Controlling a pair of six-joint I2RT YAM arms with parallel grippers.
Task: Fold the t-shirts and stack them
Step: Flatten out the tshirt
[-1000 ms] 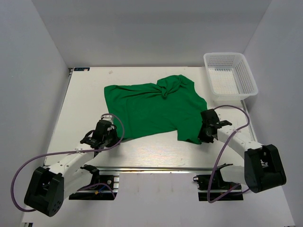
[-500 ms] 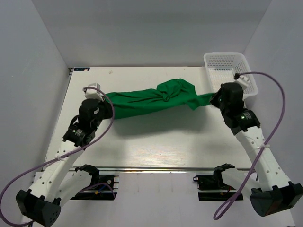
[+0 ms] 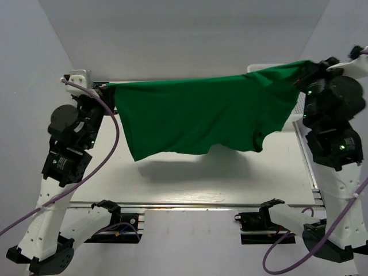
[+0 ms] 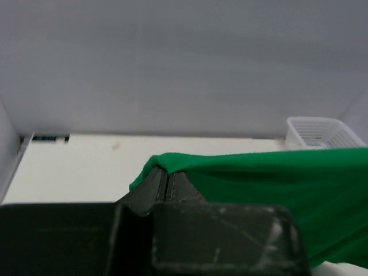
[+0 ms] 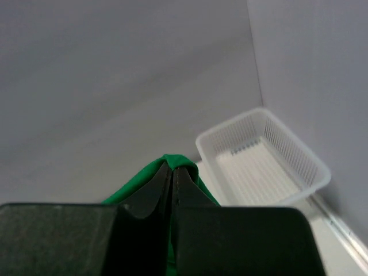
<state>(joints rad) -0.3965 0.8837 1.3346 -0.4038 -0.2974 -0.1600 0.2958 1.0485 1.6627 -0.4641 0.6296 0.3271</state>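
Two grippers hold the green shirt [image 3: 195, 118] stretched wide in the air above the table [image 3: 172, 178]. My left gripper [image 3: 108, 87] is pinched tight on its left end and my right gripper [image 3: 303, 68] on its right end. Its lower edge hangs clear of the surface, and a white basket [image 5: 264, 167] sits far right.

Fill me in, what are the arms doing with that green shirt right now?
Both arms hold the green t-shirt up in the air, spread wide between them above the table. The left gripper is shut on one edge at the left. The right gripper is shut on the opposite edge, up near the white basket. The shirt hangs like a curtain, not yet folded.
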